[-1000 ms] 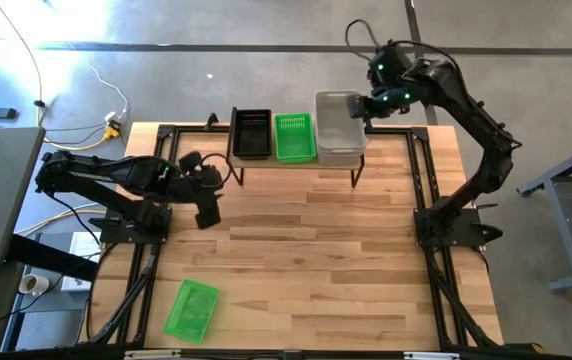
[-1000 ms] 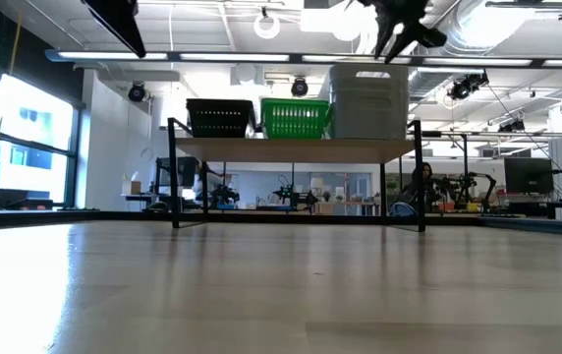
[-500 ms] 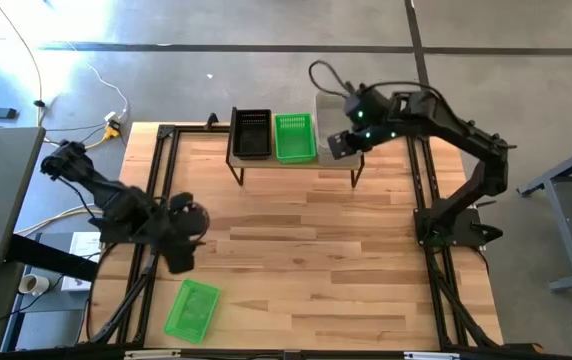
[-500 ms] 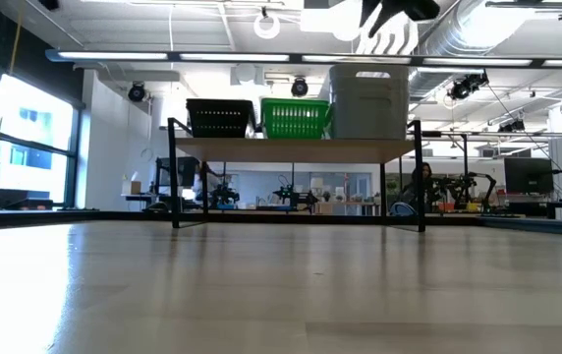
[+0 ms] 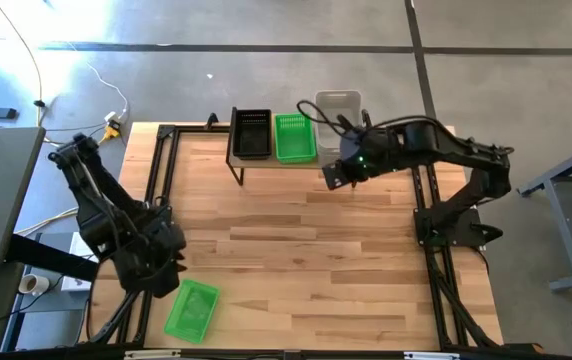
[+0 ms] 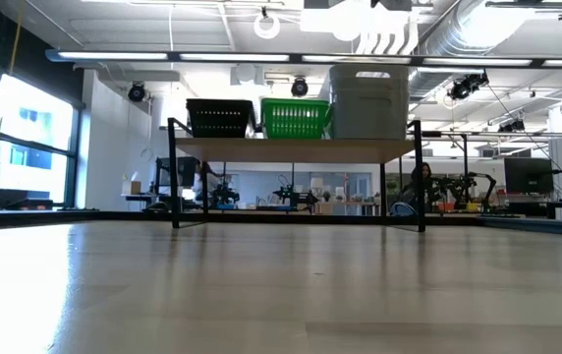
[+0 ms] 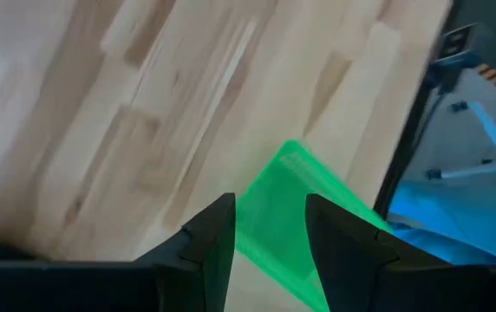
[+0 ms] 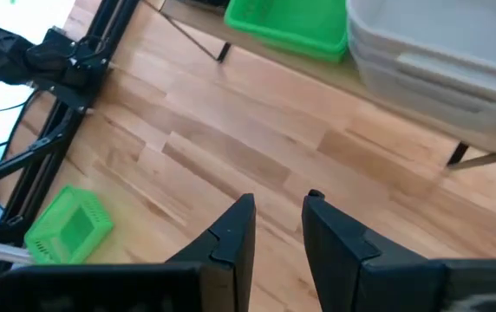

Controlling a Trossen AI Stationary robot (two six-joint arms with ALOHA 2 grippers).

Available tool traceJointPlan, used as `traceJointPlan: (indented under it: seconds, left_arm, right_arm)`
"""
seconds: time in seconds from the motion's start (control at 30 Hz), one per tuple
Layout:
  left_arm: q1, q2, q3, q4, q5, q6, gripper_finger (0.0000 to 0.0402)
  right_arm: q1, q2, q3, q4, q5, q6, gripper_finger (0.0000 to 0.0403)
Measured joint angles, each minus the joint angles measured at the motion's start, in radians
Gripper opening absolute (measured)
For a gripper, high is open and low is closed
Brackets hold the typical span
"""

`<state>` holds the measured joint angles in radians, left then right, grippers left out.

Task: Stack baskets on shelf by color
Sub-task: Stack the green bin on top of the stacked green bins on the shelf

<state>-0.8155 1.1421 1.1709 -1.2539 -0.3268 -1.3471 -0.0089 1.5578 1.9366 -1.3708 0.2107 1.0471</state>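
Left gripper (image 7: 270,234) — fingers apart — hovers over the loose green basket (image 5: 192,309); straddle one wall squarely before closing.

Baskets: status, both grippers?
Left gripper open, above the loose green basket on the table. Right gripper open, empty, near the shelf. Black, green, clear stacks on shelf. Nothing blocking.

Pale, smooth plank wood is being shown by the large rectangular tabletop (image 5: 306,250), bright green perforated plastic by the lone basket (image 5: 191,310) at lower left, and frosted translucent plastic by the whitish stacked baskets (image 8: 443,52).
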Motion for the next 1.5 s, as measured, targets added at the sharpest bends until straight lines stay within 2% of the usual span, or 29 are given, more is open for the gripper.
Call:
traceJointPlan:
  seconds: [0.23,0.5,1.1,1.37,1.5]
  left_arm:
    - [-0.101,0.001,-0.107,0.049,0.020,-0.284,0.0131]
    - [-0.128,0.038,-0.179,0.059,0.041,-0.513,0.0131]
    - [-0.127,0.249,-0.187,0.157,0.233,-0.670,0.0131]
    - [-0.127,0.330,-0.187,0.219,0.255,-0.705,0.0131]
    - [-0.127,0.376,-0.187,0.237,0.298,-0.719,0.0131]
  right_arm:
    - [0.062,0.000,0.000,0.000,0.053,0.026,0.0084]
    - [0.089,0.000,0.000,0.000,0.075,0.018,0.0084]
    - [0.095,0.001,0.000,0.000,0.065,-0.070,0.0084]
    - [0.095,0.001,0.000,0.000,0.063,-0.087,0.0084]
    - [0.095,0.001,0.000,0.000,0.063,-0.087,0.0084]
